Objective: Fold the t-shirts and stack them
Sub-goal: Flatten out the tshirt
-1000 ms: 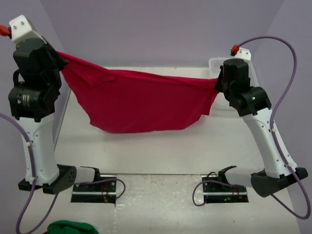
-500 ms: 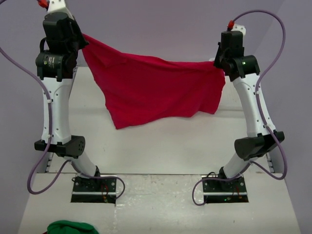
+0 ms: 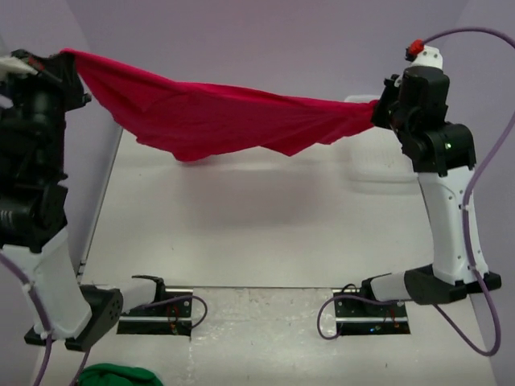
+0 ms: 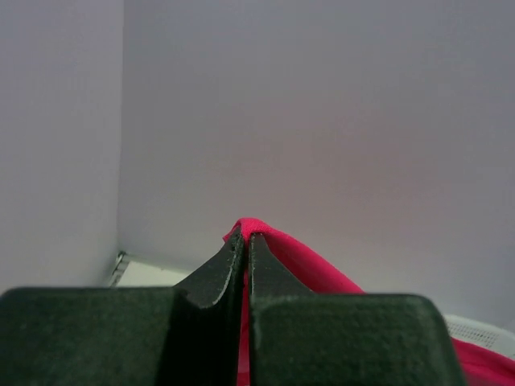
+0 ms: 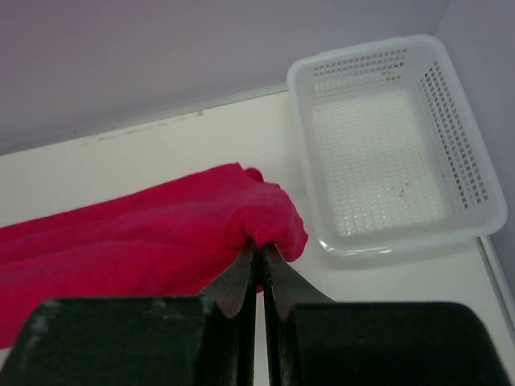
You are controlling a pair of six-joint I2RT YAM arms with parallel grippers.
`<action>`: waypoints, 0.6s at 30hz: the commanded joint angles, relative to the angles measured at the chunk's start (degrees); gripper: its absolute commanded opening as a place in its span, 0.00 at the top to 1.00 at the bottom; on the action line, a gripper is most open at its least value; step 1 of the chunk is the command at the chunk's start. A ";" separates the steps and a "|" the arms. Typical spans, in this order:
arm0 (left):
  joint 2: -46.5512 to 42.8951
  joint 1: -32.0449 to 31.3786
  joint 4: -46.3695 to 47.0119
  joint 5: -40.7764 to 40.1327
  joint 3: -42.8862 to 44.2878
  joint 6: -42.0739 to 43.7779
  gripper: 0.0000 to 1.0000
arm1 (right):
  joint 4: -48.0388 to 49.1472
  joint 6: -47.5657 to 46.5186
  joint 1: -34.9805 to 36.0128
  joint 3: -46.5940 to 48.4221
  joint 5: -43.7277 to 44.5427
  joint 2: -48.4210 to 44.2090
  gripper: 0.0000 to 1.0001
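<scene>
**Red shirt strung in the air between both arms**

We see the shirt [image 3: 217, 121] up off the table [image 3: 257, 241], stretched left to right between the two grippers. Its left end sits higher than its right, so the top edge slopes down toward the right. The cloth sags in the middle. The lowest fold hangs left of centre, over the far part of the table. From the top view we see no part of it touching the surface.

The left gripper [image 4: 245, 241] has its jaws pressed together, pinching a thin bunched edge of the shirt. A small red loop pokes out past the tips. The rest trails off to the right under the finger. Behind it we see only walls, a far strip of table and the edge of a basket.

The right gripper [image 5: 257, 251] is likewise squeezed tight on a gathered bunch of the shirt. The cloth bulges just beyond the tips and runs off to the left in long folds.

The basket [image 5: 463, 137] is white mesh and sits on the table at the far right, close to the wall. In the right wrist view the shirt bunch shows just beside its left rim. They do not touch.

Both arms are raised high, the left one close to the top camera. A green cloth [image 3: 113, 375] lies at the near left, partly cut off by the frame.
</scene>
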 commanded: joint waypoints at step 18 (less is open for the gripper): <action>9.58 0.04 9.60 7.21 6.72 1.75 1.00 | -3.65 -1.24 2.98 10.57 3.54 7.86 1.00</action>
